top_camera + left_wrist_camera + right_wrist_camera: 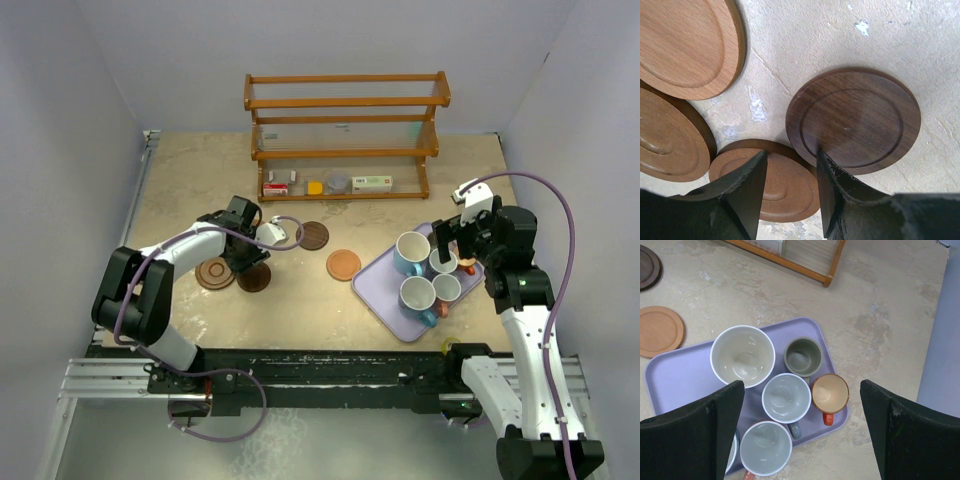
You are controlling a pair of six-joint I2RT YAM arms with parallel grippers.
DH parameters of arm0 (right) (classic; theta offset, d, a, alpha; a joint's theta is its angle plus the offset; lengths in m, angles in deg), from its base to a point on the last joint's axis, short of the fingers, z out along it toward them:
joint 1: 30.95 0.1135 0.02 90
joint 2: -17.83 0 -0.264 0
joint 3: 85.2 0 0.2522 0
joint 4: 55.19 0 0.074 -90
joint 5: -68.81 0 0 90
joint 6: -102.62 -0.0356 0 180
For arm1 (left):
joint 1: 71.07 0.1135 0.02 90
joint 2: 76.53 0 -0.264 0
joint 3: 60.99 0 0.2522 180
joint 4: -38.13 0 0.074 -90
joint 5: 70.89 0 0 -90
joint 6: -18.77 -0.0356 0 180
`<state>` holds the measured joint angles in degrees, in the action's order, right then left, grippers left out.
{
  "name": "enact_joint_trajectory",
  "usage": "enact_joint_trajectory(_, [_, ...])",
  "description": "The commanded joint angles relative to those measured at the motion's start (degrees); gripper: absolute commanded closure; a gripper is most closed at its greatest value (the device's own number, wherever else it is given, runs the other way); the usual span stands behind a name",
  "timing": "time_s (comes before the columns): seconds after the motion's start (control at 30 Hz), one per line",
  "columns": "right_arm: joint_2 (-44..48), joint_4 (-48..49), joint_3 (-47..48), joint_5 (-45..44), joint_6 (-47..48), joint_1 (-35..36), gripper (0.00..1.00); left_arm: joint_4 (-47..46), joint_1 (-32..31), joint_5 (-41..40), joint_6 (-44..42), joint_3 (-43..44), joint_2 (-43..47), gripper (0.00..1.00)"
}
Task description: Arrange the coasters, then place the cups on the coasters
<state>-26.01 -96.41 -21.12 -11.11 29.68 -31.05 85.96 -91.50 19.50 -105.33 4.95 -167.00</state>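
So, quick rundown for you. Your coasters are flat round wooden discs, smooth, with a shallow ring groove inside the rim. Four sit bunched close together well away from the lavender tray [380, 292], on the left arm's side of it: a dark walnut-looking coaster [855, 120], a pale beech-toned coaster [685, 45], a mid-brown coaster [667, 135] and a second mid-brown coaster [782, 192]. Nearer the tray you've got a light orange-brown coaster [343, 264] just beside its edge and another dark coaster [314, 235] a bit further off.

All the cups stand upright on the tray, glossy ceramic with pale insides: a big cup [742, 356], a small grey-green cup [802, 356], an orange cup [830, 392], a pale bluish cup [786, 397] and two more cups [766, 447] at the near end.

The table [840, 30] is mottled beige, stone-look, with white scuffs.

Your left arm reaches out low, and the left pincer [790, 160] points down at the bunch, its matte black fingers partly apart with nothing between them. One tip is over the walnut disc's near rim, the other over the second mid-brown one. Your right arm stands tall, with the right pincer [800, 390] hanging above the tray, spread wide and gripping nothing.
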Motion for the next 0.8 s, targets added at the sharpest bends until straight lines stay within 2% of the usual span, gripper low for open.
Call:
enact_joint_trajectory(0.0, [0.3,0.7,1.0,0.9,0.1,-0.1,0.0,-0.4,0.5,1.9,1.6,2.5,-1.3,0.58])
enact_joint_trajectory(0.27, [0.1,0.7,1.0,0.9,0.1,-0.1,0.0,-2.0,0.5,4.9,2.4,4.7,-2.3,0.57])
enact_joint_trajectory(0.77, [0.0,0.6,1.0,1.1,0.1,-0.1,0.0,-5.9,0.5,1.2,4.4,4.7,-4.3,0.61])
